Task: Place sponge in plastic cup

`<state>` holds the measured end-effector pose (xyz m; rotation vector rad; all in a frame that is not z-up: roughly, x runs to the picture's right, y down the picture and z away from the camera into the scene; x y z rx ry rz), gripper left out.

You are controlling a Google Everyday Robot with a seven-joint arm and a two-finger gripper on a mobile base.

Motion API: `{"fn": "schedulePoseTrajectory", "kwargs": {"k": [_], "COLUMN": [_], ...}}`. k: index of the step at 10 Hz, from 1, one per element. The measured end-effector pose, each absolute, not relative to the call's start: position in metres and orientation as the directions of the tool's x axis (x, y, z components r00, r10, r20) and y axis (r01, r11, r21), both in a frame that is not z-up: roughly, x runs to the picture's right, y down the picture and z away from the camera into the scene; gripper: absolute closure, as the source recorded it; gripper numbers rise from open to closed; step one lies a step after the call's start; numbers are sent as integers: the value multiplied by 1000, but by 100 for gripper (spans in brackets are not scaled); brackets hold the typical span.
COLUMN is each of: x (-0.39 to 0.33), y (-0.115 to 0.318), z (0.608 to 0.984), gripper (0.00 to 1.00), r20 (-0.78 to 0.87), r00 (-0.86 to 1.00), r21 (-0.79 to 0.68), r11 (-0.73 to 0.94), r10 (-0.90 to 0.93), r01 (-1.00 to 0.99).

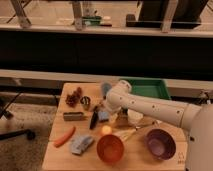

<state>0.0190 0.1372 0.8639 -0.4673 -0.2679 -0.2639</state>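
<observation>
Dim, warm light from above; murky background.

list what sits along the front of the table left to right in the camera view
carrot → blue-grey lump → orange bowl → purple bowl; the claw is farther back, just right of the sponge

The white arm (150, 107) is reaching in from the right edge and stretching leftward, bending at a rounded joint near its far end. From that joint the dark claw (95, 118) is pointing downward and slightly left, hanging low over the middle of the table (54, 157). Its two fingers are standing apart, gripping nothing.
</observation>
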Motion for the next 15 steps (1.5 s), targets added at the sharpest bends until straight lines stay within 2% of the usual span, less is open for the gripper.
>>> {"fn": "schedulePoseTrajectory", "kwargs": {"k": [7,10,15], "x": [20,35,32], "y": [137,140,137], "z": [864,861,853], "gripper": [20,20,20], "r20": [311,311,317], "r00": [932,936,930], "r21": [-406,-464,-481], "r11": [860,832,815], "r10": [-186,-167,-183], "r01": [308,303,324]}}
